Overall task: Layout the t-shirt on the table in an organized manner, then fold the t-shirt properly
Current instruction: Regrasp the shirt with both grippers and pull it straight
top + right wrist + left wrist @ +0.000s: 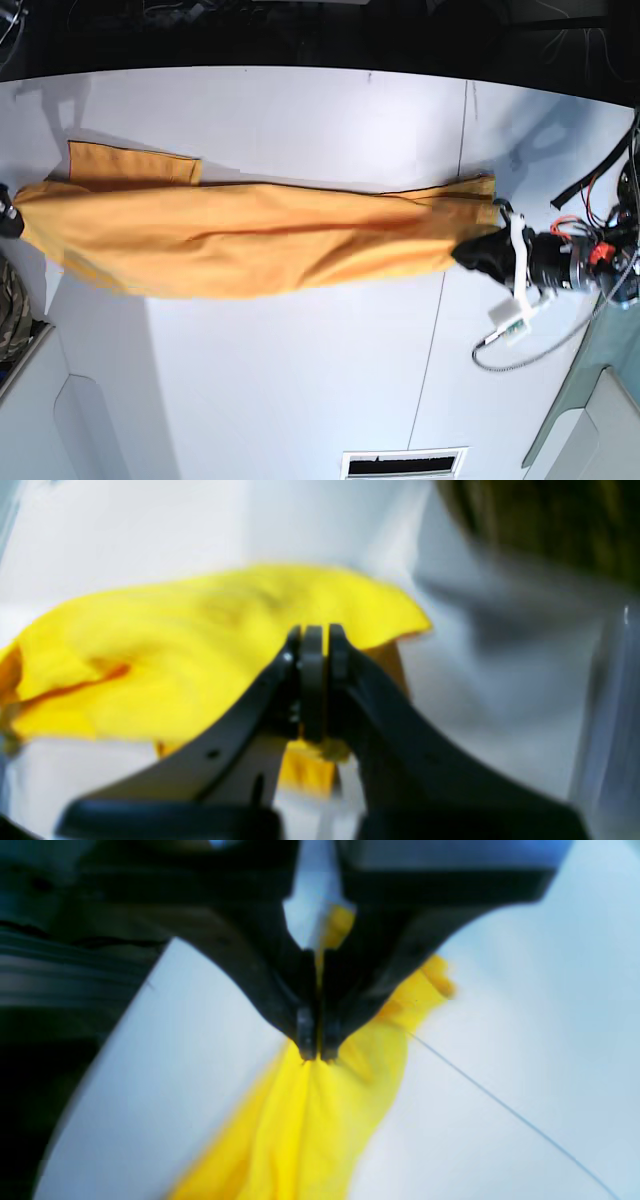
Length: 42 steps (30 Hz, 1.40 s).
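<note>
Both jaws pinching t-shirt [250,240], right gripper [10,212] cropped

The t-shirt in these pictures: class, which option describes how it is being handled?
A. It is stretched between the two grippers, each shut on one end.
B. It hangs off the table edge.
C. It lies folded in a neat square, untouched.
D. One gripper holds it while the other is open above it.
A: the t-shirt spans between the left gripper and right gripper, each pinching cloth above the table.
</note>
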### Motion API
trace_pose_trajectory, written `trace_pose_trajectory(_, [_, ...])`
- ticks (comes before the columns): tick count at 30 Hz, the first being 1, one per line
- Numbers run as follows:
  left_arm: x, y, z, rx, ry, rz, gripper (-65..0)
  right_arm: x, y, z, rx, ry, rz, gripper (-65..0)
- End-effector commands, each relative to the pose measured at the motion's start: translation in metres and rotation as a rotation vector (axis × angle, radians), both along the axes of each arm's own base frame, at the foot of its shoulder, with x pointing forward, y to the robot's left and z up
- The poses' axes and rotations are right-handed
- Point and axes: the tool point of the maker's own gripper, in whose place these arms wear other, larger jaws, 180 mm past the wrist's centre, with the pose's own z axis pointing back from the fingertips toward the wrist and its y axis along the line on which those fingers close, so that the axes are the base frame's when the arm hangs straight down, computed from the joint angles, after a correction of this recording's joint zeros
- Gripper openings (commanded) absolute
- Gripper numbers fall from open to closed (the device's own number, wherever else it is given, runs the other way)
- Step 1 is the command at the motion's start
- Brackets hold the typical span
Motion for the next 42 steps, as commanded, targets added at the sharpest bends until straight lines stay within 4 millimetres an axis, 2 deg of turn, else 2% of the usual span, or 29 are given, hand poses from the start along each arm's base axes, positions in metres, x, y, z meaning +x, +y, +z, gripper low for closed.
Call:
trace_pose_trajectory(1, [-0.007, 0.004, -0.004, -0.005, 0.012, 0.007, -65.0, -0.005, 0.000, 0.002, -0.002, -0.019, 0.008, -65.0])
trace_pose_trajectory(3, [-0.031, 0.001, -0.034, -0.011, 0.074, 0.027, -65.0, -0.029, 0.007, -0.023, 0.006, 0.022, -0.013, -65.0])
trace_pose_trajectory(4, [-0.037, -0.001, -0.046, -0.013, 0.088, 0.038, -62.2, -0.035, 0.011, -0.031, 0.008, 0.023, -0.026, -65.0])
trace_pose_trajectory(6, [-0.041, -0.007, -0.062, -0.015, 0.093, 0.057, -50.1, -0.041, 0.016, -0.041, 0.002, 0.020, -0.044, -63.0])
trace_pose_trajectory(8, [-0.039, -0.015, -0.067, -0.027, 0.092, 0.062, -42.9, -0.042, 0.020, -0.045, 0.003, 0.024, -0.052, -44.5])
trace_pose_trajectory(9, [-0.038, -0.018, -0.066, -0.037, 0.088, 0.065, -42.1, -0.041, 0.021, -0.046, 0.008, 0.023, -0.055, -37.9])
trace_pose_trajectory(10, [-0.034, -0.019, -0.062, -0.051, 0.078, 0.071, -42.1, -0.041, 0.020, -0.045, 0.009, 0.022, -0.055, -34.1])
trace_pose_trajectory(12, [-0.023, -0.015, -0.052, -0.063, 0.044, 0.097, -42.1, -0.039, 0.019, -0.043, 0.005, 0.016, -0.054, -33.6])
trace_pose_trajectory(17, [0.015, 0.020, -0.011, -0.136, -0.076, 0.249, -42.1, -0.034, 0.020, -0.035, -0.004, -0.006, -0.045, -33.6])
trace_pose_trajectory(20, [0.025, 0.035, 0.001, -0.154, -0.117, 0.305, -42.1, -0.032, 0.020, -0.031, -0.013, -0.018, -0.040, -33.6])
trace_pose_trajectory(23, [0.023, 0.039, -0.007, -0.129, -0.105, 0.315, -42.1, -0.029, 0.021, -0.028, -0.006, -0.034, -0.042, -33.6])
trace_pose_trajectory(28, [0.018, 0.038, -0.040, -0.139, -0.039, 0.374, -31.2, -0.022, 0.022, -0.023, 0.001, -0.055, -0.043, -33.6])
trace_pose_trajectory(33, [0.010, 0.034, -0.072, -0.138, 0.012, 0.424, -31.1, -0.023, 0.022, -0.024, 0.001, -0.047, -0.041, -33.6])
trace_pose_trajectory(37, [0.009, 0.025, -0.072, -0.185, 0.032, 0.432, -31.1, -0.023, 0.022, -0.024, 0.002, -0.048, -0.041, -33.6])
trace_pose_trajectory(42, [0.011, 0.022, -0.070, -0.203, 0.031, 0.434, -32.0, -0.023, 0.022, -0.024, 0.001, -0.048, -0.041, -33.6])
